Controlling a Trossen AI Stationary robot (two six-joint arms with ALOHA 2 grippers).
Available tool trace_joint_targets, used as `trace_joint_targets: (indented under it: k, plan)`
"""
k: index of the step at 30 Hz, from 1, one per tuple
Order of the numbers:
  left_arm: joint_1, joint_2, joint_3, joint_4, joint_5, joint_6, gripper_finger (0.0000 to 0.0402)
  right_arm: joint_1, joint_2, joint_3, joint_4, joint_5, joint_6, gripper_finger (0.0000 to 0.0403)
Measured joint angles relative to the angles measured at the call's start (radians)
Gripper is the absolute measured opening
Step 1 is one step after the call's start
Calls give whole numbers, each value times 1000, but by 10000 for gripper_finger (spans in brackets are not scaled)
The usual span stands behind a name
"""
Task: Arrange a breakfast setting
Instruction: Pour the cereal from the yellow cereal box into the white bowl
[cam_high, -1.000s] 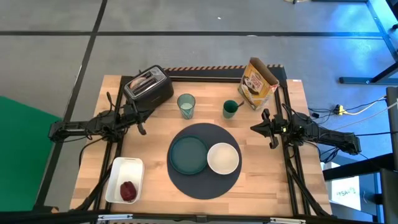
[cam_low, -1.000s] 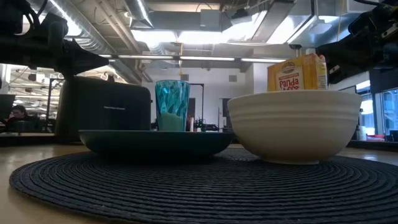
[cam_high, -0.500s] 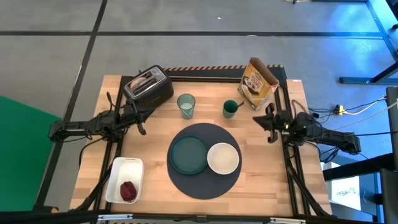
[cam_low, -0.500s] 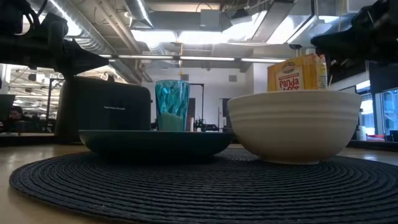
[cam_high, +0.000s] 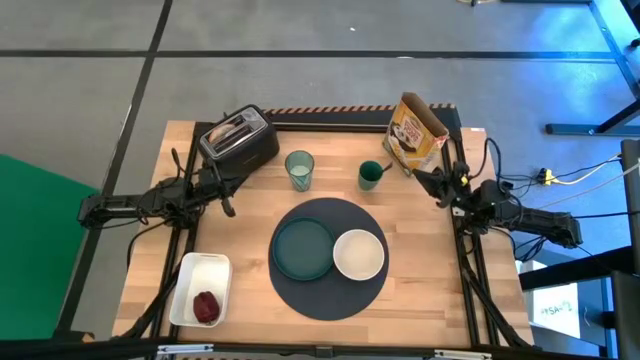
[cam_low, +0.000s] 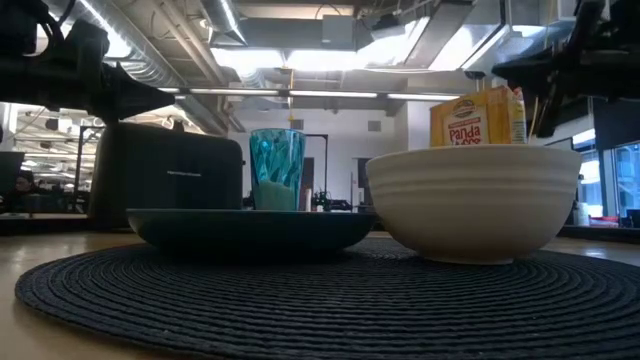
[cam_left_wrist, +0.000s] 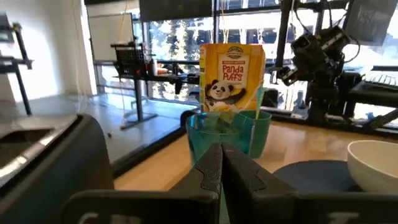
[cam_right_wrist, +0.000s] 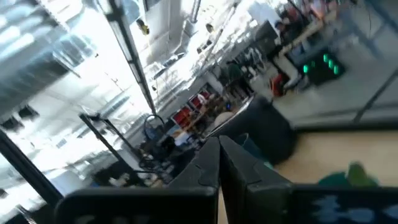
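Note:
The round dark-grey mat (cam_high: 328, 285) lies at the table's middle, with the teal plate (cam_high: 303, 248) and the white bowl (cam_high: 358, 254) on it. The pale-teal tumbler (cam_high: 299, 170), the small dark-green cup (cam_high: 370, 176) and the yellow-brown cereal box (cam_high: 415, 133) stand behind the mat. The dark-red fruit (cam_high: 206, 306) lies in the white tray (cam_high: 192, 277). I cannot make out the bagel. My left gripper (cam_high: 228, 207) is shut and empty beside the toaster. My right gripper (cam_high: 428, 180) is shut and empty just in front of the cereal box.
The black toaster (cam_high: 238, 138) stands at the far left, with pale pieces in its slots. The white tray sits at the near left corner. Bare wood shows right of the mat and along the near edge.
My right gripper has swung from right of the mat toward the table's far edge, up close to the cereal box, and it has turned as it went. It stays shut.

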Motion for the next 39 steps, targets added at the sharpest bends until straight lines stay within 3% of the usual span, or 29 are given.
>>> trace_joint_targets:
  k: [6, 15, 17, 23, 27, 30, 35, 39]
  plan:
    - [0, 0, 0, 217, 55, -293, 0, 1, 113, 161, -85, -25, 46, 0]
    - [0, 0, 10, 480, 55, -389, 0, 1, 540, 628, -226, -8, -328, 0]
    - [0, 11, 30, 477, 75, -402, 0, 0, 635, 774, -378, 33, -401, 0]
    - [0, 95, 146, 359, 139, -403, 12, -1, 928, 1256, -1050, 361, -508, 18]
    - [0, 200, 244, 232, 140, -343, 48, -52, 1069, 1519, -1402, 419, -470, 80]
    - [0, 293, 304, 195, 136, -325, 85, -145, 1121, 1617, -1556, 349, -403, 154]
    - [0, 429, 385, 178, 131, -323, 145, -349, 1118, 1572, -1612, 142, -394, 290]
    - [0, 518, 435, 164, 133, -323, 180, -519, 1099, 1475, -1618, 8, -432, 368]
